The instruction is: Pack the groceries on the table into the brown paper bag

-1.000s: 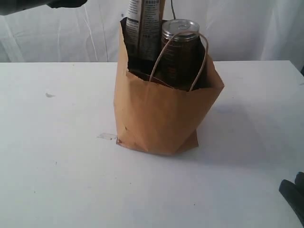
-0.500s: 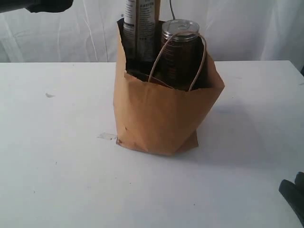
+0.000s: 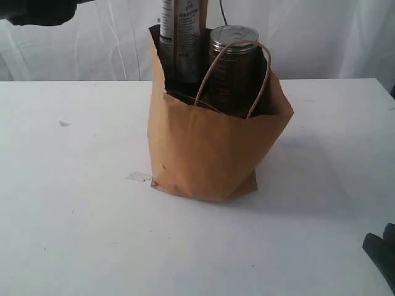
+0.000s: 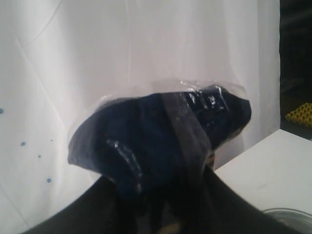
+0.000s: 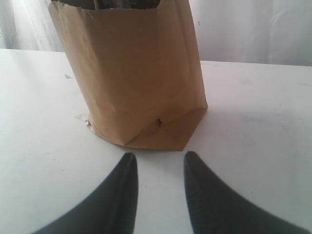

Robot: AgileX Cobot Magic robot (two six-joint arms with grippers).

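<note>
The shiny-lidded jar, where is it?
In the exterior view, the jar stands upright inside the brown paper bag, on its right side, next to the tall packet.

The right gripper [image 5: 157, 161] has two matt, dark-grey fingers [image 5: 119, 200]. They are broad at the base and taper in a smooth curve to rounded tips. The left gripper [image 4: 161, 187] shows only as two black, blurred finger bases. In the exterior view the left arm [image 3: 37, 9] is a glossy black bulk in the upper left corner. The right arm [image 3: 381, 251] is a rounded black piece at the lower right edge.
</note>
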